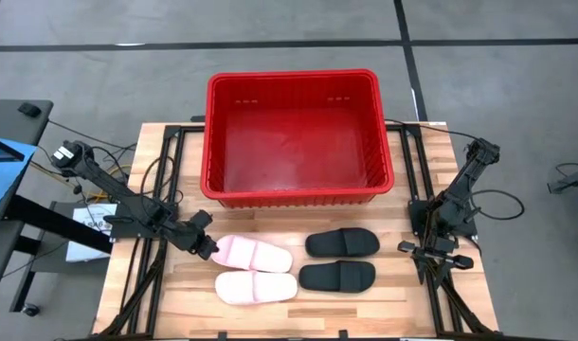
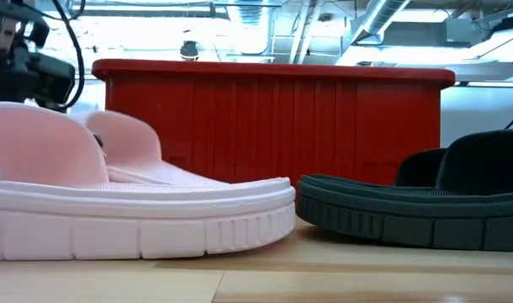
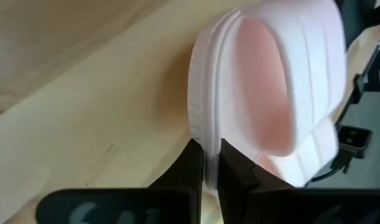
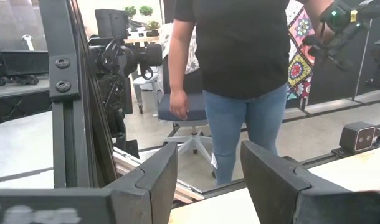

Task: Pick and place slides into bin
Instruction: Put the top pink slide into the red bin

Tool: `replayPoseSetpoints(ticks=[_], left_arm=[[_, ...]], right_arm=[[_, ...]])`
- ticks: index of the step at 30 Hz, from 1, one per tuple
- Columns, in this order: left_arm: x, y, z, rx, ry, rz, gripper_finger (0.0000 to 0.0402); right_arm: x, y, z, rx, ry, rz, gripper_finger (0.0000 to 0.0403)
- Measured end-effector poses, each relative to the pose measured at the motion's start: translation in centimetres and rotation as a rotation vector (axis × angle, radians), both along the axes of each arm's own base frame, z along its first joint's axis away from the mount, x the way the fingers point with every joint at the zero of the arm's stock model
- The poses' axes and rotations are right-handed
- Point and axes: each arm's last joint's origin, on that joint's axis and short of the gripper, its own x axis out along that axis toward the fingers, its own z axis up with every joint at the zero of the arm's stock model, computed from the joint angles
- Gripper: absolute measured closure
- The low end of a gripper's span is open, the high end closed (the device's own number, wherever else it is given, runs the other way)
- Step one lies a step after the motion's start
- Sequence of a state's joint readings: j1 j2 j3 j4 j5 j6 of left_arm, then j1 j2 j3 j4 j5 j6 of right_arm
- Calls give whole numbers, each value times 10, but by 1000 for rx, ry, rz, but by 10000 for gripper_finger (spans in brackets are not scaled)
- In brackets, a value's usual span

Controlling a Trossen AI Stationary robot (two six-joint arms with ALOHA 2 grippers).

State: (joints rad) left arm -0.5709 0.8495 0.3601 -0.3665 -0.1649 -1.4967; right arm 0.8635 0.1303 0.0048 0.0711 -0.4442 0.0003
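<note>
Two pale pink slides lie side by side at the table's near middle, the far one [image 1: 256, 254] and the near one [image 1: 256, 287]. Two black slides [image 1: 341, 243] [image 1: 336, 276] lie to their right. The red bin [image 1: 298, 137] stands behind them, with nothing in it. My left gripper [image 1: 208, 248] is shut on the left end of the far pink slide [image 3: 265, 81]. My right gripper [image 1: 433, 249] is open and holds nothing at the table's right side, right of the black slides. The low view shows the near pink slide [image 2: 113, 210], a black slide [image 2: 408, 210] and the bin [image 2: 273, 118]. My left gripper pinches the rim of the far pink slide's sole at its left end [image 3: 205, 140] between its two fingers [image 3: 187, 171]. The fingers come low from the table's left, along the slide's length. The slide lies with its strap [image 3: 302, 62] up; I cannot tell whether it is lifted off the wood.
Black frame rails run along both sides of the wooden table [image 1: 137, 284]. A person in a dark top and jeans [image 4: 240, 74] stands beyond the table in the right wrist view. Bare wood lies between the bin and the slides.
</note>
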Motion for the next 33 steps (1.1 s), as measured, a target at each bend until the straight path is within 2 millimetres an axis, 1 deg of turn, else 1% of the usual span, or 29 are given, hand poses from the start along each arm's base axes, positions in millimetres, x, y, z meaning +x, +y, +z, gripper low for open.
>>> replayPoseSetpoints(ticks=[7, 19, 25, 29, 33], left_arm=[[-2, 4, 29, 53, -50, 35, 394], [1, 3, 79, -3, -210, 49, 394], [3, 3, 113, -21, -318, 73, 395], [3, 5, 139, 6, -408, 85, 395], [3, 10, 160, 54, -480, 110, 395]], right_arm=[[0, 0, 0, 0, 0, 0, 234], [0, 0, 0, 0, 0, -1, 234], [0, 0, 0, 0, 0, 0, 236], [0, 0, 0, -1, 1, 0, 234], [0, 0, 0, 0, 0, -1, 234]])
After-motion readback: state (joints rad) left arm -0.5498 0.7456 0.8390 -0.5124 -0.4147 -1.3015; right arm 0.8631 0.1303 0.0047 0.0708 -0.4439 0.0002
